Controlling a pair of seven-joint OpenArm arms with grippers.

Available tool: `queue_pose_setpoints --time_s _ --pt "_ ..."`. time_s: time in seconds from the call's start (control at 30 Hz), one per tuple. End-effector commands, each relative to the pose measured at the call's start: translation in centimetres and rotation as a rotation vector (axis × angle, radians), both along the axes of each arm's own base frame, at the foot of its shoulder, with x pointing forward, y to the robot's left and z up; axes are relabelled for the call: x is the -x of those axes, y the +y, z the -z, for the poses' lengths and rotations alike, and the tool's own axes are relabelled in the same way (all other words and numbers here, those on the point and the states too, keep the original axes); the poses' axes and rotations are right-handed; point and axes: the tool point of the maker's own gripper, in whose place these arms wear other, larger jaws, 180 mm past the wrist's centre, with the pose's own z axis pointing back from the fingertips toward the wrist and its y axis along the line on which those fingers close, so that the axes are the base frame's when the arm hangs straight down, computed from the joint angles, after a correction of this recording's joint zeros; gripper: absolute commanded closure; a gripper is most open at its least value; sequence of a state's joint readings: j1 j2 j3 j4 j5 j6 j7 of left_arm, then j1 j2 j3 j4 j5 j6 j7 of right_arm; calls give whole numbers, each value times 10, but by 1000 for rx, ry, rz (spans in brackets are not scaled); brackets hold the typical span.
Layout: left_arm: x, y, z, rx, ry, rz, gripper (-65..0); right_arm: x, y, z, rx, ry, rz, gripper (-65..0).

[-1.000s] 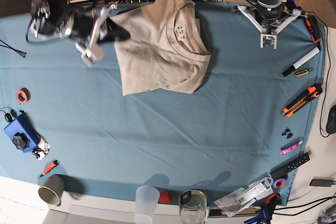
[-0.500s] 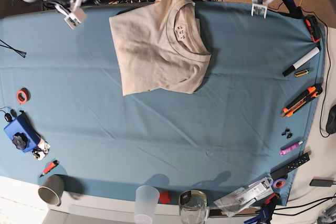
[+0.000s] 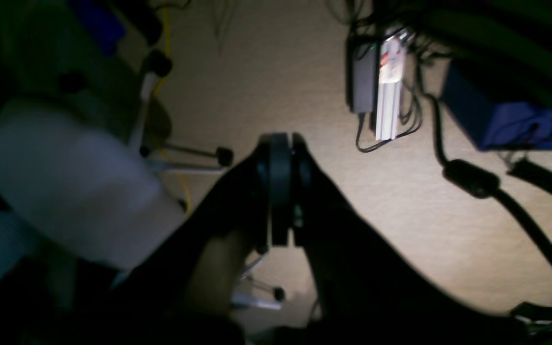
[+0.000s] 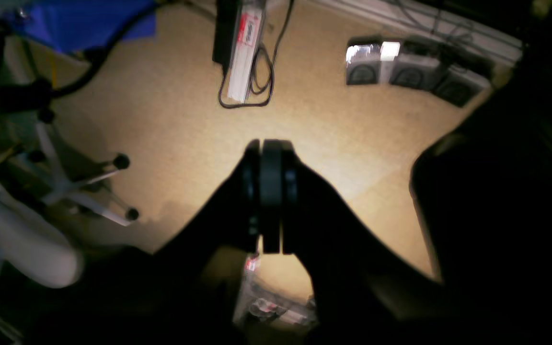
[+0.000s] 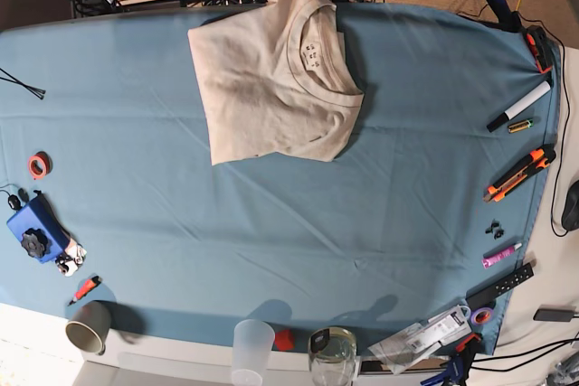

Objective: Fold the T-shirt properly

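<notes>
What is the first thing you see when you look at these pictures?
A folded beige T-shirt lies on the big teal tablecloth, near its far edge, collar showing. Tools and pens, like an orange knife, sit along the right side, and cups stand at the near edge.

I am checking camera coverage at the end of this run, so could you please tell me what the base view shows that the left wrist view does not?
Only the base view shows the folded T-shirt lying on the teal tablecloth, with tools along the right edge and cups at the near edge. Only the left wrist view shows the left pincer shut and empty, over tan floor with a chair base and cables. Both share tan floor and cables beyond the table's far edge.
</notes>
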State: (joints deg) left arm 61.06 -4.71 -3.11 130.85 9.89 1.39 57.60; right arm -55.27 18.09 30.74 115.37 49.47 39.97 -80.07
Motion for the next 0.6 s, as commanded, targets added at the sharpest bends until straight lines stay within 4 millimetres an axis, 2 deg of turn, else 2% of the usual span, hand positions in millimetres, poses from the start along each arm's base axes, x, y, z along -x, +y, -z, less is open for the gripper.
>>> queue_pose_setpoints --time_s 0.0,0.13,0.3,0.47,0.57 --pt "14 2 4 -10 49 -1 0 7 -6 1 10 22 6 0" --pt "37 3 36 -6 140 -1 0 27 -18 18 10 104 73 0" --pt "57 4 78 -6 224 4 0 36 -32 46 42 183 117 0" --pt "72 6 117 -6 298 5 0 38 -26 79 14 238 136 0" --pt "72 6 141 2 297 12 0 38 -21 103 16 252 122 0"
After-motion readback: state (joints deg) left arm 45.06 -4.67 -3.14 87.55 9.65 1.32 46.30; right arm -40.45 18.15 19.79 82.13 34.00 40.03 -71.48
